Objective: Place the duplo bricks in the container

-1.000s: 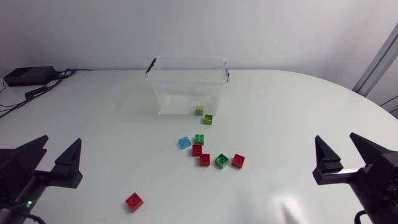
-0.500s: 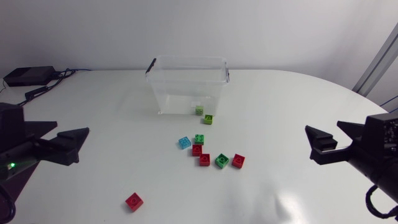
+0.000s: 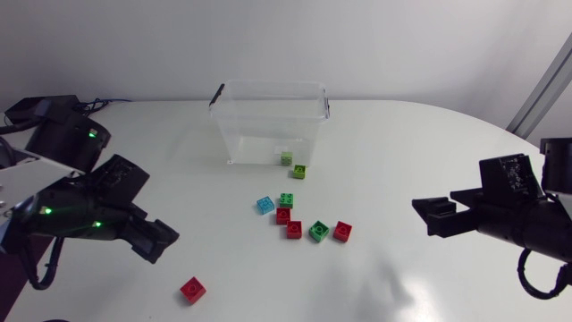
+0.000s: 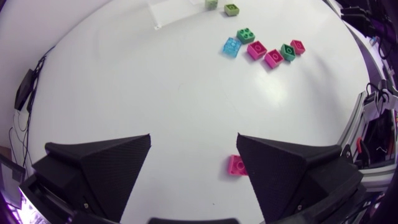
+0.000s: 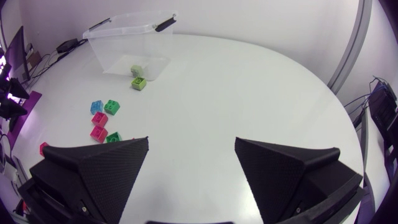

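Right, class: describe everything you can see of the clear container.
The container is a clear plastic box, open-topped, with a black clip at each end. It stands upright on the white table, towards its far side. One pale green brick lies inside, and a darker green brick sits just outside its front wall.

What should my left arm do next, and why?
Probably shift the left gripper sideways until the lone red brick sits between its open fingers, then lower. That brick lies nearest, just beside one finger and apart from the other bricks, and the gripper holds nothing.
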`<state>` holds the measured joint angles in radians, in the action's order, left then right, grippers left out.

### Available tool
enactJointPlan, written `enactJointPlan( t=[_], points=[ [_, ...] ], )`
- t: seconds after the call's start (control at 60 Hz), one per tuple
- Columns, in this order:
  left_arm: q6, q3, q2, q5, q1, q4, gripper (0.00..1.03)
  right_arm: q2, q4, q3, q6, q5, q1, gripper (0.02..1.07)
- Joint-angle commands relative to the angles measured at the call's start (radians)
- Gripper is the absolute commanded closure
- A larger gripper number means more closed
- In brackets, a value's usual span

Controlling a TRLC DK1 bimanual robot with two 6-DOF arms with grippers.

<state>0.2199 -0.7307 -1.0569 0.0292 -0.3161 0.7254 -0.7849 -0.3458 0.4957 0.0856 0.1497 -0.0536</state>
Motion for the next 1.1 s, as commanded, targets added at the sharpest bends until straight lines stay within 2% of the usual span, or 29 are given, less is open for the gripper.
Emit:
enactJointPlan(
  t=[0.0, 0.117, 0.283, 0.4, 0.567, 0.8, 0.933, 1.083],
  points=[
    [0.039, -0.033, -0.074, 0.008, -0.035, 0.034, 0.07, -0.033, -0.032, 0.037, -0.014, 0.011, -0.008, 0.07],
    [0.039, -0.033, -0.153, -0.002, -0.081, 0.051, 0.07, -0.063, -0.096, 0.072, -0.012, -0.001, -0.008, 0.07],
    [0.03, -0.032, -0.25, -0.041, -0.147, 0.08, 0.07, -0.079, -0.136, 0.078, 0.091, 0.021, -0.011, 0.07],
    [0.003, -0.033, -0.291, -0.052, -0.181, 0.086, 0.07, -0.099, -0.142, 0.07, 0.161, 0.027, -0.011, 0.07],
    [-0.025, -0.033, -0.354, -0.054, -0.225, 0.094, 0.07, -0.154, -0.148, 0.078, 0.187, 0.093, -0.011, 0.07],
    [-0.06, -0.036, -0.445, -0.054, -0.265, 0.098, 0.08, -0.168, -0.13, 0.086, 0.187, 0.093, -0.023, 0.07],
    [-0.076, -0.038, -0.482, -0.054, -0.275, 0.088, 0.11, -0.188, -0.116, 0.087, 0.187, 0.093, -0.029, 0.07],
    [-0.088, -0.036, -0.512, -0.054, -0.293, 0.062, 0.21, -0.211, -0.104, 0.087, 0.203, 0.091, -0.046, 0.07]
  ],
)
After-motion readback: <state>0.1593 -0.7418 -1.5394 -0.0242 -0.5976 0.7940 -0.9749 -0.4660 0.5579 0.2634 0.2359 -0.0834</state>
